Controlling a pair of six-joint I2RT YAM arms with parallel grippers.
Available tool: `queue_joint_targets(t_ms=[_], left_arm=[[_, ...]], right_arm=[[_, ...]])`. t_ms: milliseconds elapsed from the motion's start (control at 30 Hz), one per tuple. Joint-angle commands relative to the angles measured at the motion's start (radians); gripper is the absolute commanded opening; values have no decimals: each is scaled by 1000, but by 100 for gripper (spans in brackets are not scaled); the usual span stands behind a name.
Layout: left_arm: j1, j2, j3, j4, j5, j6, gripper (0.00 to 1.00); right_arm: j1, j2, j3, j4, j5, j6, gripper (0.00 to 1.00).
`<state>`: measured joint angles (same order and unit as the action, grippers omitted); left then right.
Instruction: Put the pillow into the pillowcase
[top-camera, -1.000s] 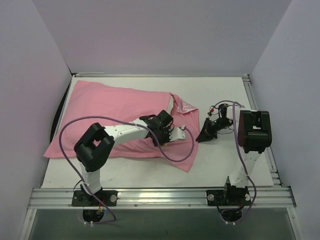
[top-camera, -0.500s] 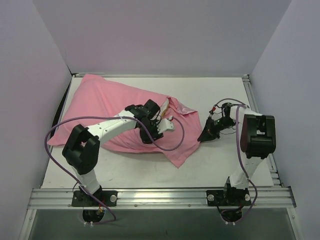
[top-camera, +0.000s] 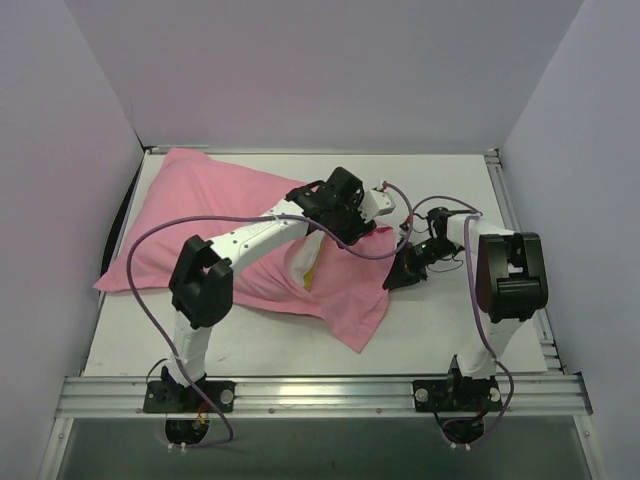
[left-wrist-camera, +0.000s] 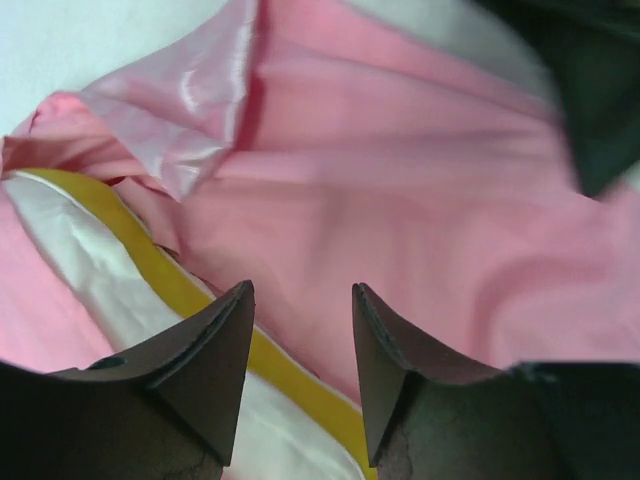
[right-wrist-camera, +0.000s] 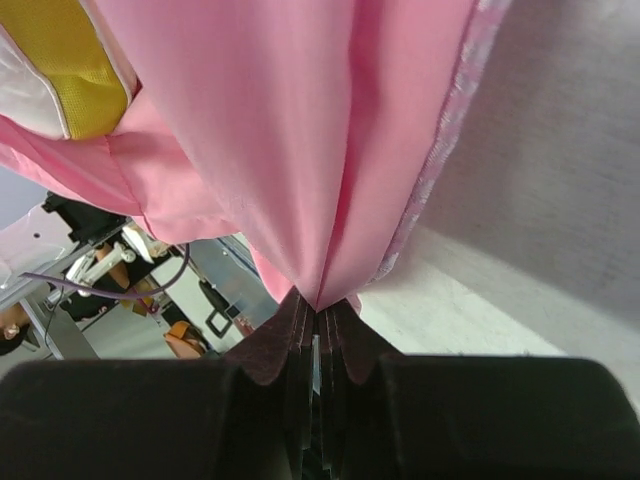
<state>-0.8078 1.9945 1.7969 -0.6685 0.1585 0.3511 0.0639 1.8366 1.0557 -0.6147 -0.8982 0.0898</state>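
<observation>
The pink pillowcase (top-camera: 215, 215) lies from the back left to the table's middle, bulging with the pillow inside. The pillow (top-camera: 305, 265) shows as a white and yellow sliver at the mouth. My left gripper (top-camera: 380, 214) hovers open over the mouth. In the left wrist view its jaws (left-wrist-camera: 300, 305) are apart above the pillow's yellow trim (left-wrist-camera: 170, 280), white pillow (left-wrist-camera: 80, 255) and pink pillowcase cloth (left-wrist-camera: 420, 210). My right gripper (top-camera: 400, 276) is shut on a fold of the pillowcase edge (right-wrist-camera: 330, 150). It pinches at the right gripper's tips (right-wrist-camera: 318, 302). The pillow's yellow trim (right-wrist-camera: 70, 60) shows at upper left.
White walls stand at the left, back and right. A metal rail (top-camera: 320, 392) runs along the near edge with both arm bases on it. Purple cables (top-camera: 150, 300) loop from the arms. A loose corner of pillowcase (top-camera: 360, 335) hangs toward the front.
My left arm has swung from the pillowcase's near middle to the back right, over the mouth. The cloth shifted and the pillow now shows at the opening. My right gripper drew slightly left, still pinching.
</observation>
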Motion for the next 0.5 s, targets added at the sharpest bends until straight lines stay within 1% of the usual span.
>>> queue_joint_targets(t_ms=[0,67,100,200,267,367,400,433,467], left_arm=[[83,174,122,79,-151,-86,49],[123,231,171,83,-209,-112,47],[140,278,186,92,-291,-115,47],[234,354,249,132,-396,-113,46],[313,369,286,133,-450,-112,43],[381,366,297,132,-487,-54,42],[390,345,288,130,-482,-41,43],[398,330,279,98,-350,-28,46],[412,313,272,63,-247,-24,47]], right_arm=[[-36,-66,-32,-53,-19,-19,0],[-59,-89,-45,-57,-18,-21,0],[-91,-92,-57,-60,-19,-22,0],[-125,-115,-71,-75,-7,-28,0],[-165,-132,-88,-80,8,-28,0],[-228,-146,-99,-88,38,-41,0],[-245,-146,-99,-89,42,-42,0],[-266,-146,-95,-92,44,-45,0],[-272,-149,-94,-97,41,-48,0]])
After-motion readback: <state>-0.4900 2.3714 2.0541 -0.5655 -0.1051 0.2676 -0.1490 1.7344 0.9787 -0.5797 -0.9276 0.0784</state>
